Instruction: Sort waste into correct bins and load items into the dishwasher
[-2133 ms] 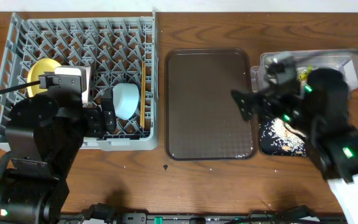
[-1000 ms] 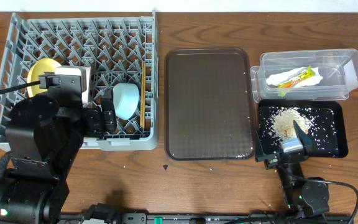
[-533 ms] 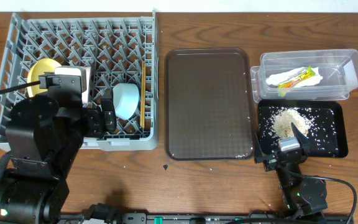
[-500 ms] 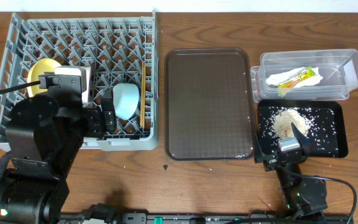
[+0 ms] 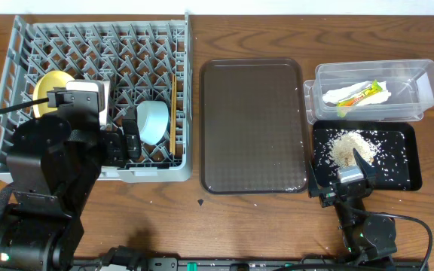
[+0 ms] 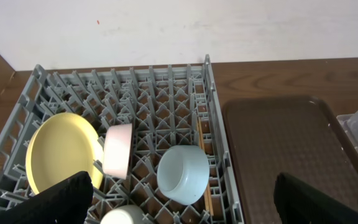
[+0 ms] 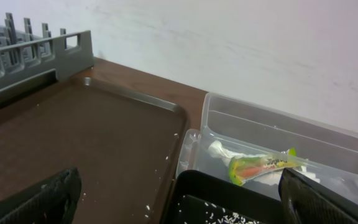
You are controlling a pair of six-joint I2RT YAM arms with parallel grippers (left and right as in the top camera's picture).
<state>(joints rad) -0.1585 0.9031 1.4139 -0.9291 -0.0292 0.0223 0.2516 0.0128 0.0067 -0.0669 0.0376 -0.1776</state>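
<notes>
Right gripper (image 5: 338, 170) has withdrawn from the clear tub (image 5: 420, 75) to 5 o'clock, jaws apart and empty. The left gripper (image 6: 194, 205), also apart, hangs over the dish rack (image 5: 96, 30) at 9 o'clock, which holds the yellow plate (image 5: 47, 86) and blue bowl (image 5: 155, 120). The wrapper (image 5: 362, 93) lies in the tub. A careless right-arm swing could clip the black tray (image 5: 405, 177) and scatter its rice (image 5: 345, 147).

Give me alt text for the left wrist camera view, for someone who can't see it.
A grey dish rack holds a yellow plate and a white bowl standing on edge, plus a light blue bowl tipped on its side. A dark brown tray lies to its right; the left gripper's dark fingers frame the bottom corners, wide apart.
</notes>
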